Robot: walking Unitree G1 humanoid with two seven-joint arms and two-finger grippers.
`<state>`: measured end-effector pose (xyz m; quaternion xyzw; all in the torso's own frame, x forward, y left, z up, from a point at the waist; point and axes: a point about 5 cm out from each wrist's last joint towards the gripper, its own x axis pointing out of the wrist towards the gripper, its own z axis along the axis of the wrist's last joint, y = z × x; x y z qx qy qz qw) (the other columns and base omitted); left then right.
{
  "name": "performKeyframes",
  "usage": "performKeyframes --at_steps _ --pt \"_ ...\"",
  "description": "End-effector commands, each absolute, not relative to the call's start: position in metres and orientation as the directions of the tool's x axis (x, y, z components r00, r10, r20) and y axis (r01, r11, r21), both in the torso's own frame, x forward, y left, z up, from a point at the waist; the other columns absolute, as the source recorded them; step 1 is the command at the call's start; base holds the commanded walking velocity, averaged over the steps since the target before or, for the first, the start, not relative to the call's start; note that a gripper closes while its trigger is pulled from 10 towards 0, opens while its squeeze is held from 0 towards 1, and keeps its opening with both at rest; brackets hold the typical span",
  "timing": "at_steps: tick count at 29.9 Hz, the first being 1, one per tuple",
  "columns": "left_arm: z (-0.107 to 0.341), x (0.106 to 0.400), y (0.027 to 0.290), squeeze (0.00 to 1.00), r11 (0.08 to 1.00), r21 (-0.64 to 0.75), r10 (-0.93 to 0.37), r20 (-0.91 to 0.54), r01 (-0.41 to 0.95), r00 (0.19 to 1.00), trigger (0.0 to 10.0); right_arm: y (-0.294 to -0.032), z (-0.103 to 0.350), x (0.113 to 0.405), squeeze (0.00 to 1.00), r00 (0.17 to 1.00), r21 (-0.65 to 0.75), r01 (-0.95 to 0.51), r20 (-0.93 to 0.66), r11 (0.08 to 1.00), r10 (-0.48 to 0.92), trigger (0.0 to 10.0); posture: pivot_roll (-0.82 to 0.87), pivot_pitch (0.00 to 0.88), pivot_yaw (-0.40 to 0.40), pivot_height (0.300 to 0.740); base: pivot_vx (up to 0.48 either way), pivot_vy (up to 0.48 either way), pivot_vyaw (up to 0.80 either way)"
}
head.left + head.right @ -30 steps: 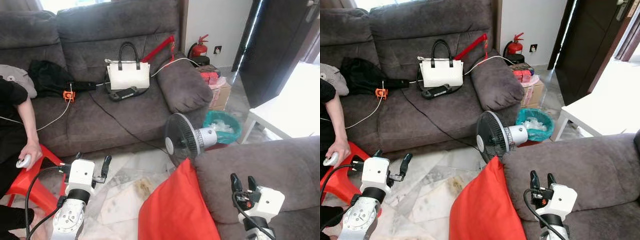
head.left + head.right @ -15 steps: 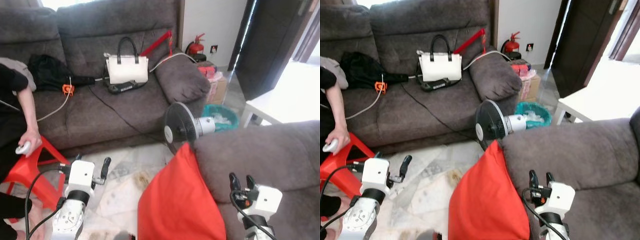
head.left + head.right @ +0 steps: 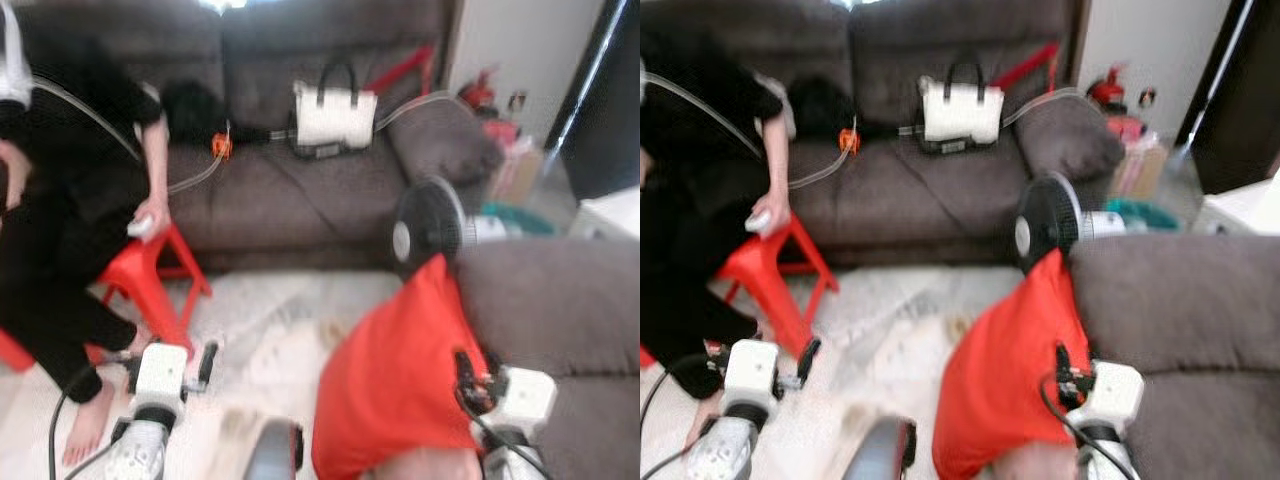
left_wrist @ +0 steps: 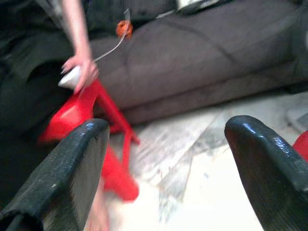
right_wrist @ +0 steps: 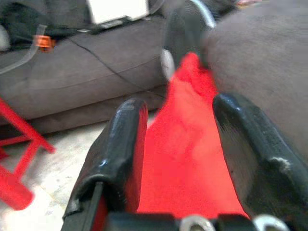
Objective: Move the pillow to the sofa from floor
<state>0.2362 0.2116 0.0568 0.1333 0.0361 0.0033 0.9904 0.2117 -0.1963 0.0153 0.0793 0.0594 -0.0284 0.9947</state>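
Observation:
A red pillow (image 3: pixel 400 370) stands on the floor, leaning against the arm of the near grey sofa (image 3: pixel 560 300). My right gripper (image 3: pixel 472 368) is at the pillow's right edge, beside the sofa arm. In the right wrist view its fingers (image 5: pixel 120 144) stand open, with the pillow (image 5: pixel 187 139) lying between and beyond them. My left gripper (image 3: pixel 178 350) hangs open low over the pale floor at the left, nothing between its fingers (image 4: pixel 67 168). Both eye views are blurred.
A person in black sits at the left by a red stool (image 3: pixel 150 270), a hand on it. A long grey sofa (image 3: pixel 300 190) at the back carries a white handbag (image 3: pixel 335 105) and cables. A black fan (image 3: pixel 430 225) stands behind the pillow.
The whole picture has swung left and blurred, so the camera moved; the person and stool now take up more of the view. My right gripper now sits against the pillow's edge.

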Motion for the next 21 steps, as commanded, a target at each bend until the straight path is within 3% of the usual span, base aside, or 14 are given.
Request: performKeyframes --at_steps 1,8,21 --pt "0.056 0.239 0.207 0.00 0.964 0.264 0.000 -0.067 0.018 0.998 10.0 -0.201 0.012 0.210 0.00 0.988 0.155 0.085 -0.139 0.984 -0.063 10.0 0.14 0.000 0.013 0.615 0.000 0.000 0.00" --pt "0.049 0.238 0.209 0.00 0.964 0.263 -0.002 -0.091 0.026 0.996 10.0 -0.200 0.008 0.211 0.00 0.985 0.155 0.082 -0.161 0.985 -0.056 10.0 0.14 0.000 0.012 0.615 0.000 0.000 0.00" --pt "0.044 0.239 0.209 0.00 0.965 0.261 -0.009 -0.095 0.034 0.995 10.0 -0.198 0.003 0.212 0.00 0.980 0.145 0.082 -0.190 0.986 -0.054 10.0 0.13 0.000 0.012 0.547 0.000 0.000 0.00"
